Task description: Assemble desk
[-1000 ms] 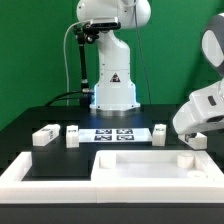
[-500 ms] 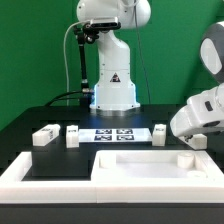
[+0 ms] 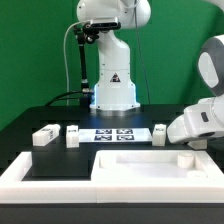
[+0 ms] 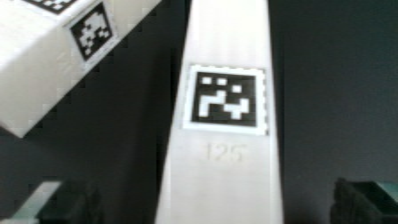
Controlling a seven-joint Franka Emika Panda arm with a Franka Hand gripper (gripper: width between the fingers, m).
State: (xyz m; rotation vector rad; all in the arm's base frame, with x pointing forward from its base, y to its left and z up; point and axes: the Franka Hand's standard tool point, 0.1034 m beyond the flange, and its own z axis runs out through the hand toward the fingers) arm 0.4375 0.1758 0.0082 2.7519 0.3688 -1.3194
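Note:
The desk's wide white slab (image 3: 140, 166) lies flat at the front. Two leg blocks (image 3: 43, 137) (image 3: 73, 136) stand at the exterior view's left, and a third (image 3: 160, 134) is right of the marker board. My gripper (image 3: 190, 150) hangs low at the exterior view's right, over a fourth leg block (image 3: 186, 159). In the wrist view that leg block (image 4: 226, 120), white with a square tag, runs lengthwise between my fingers (image 4: 54, 200). My gripper (image 4: 217, 208) is open, with dark gaps on both sides of the block. Another tagged white part (image 4: 80, 45) lies beside it.
The marker board (image 3: 113, 134) lies flat in the middle of the black table. A long raised white border rim (image 3: 30, 176) runs along the front and the exterior view's left. The arm's white base (image 3: 113, 85) stands at the back before a green backdrop.
My hand has sunk lower at the exterior view's right, down onto the fourth leg block. The jaws stayed open. No part has moved.

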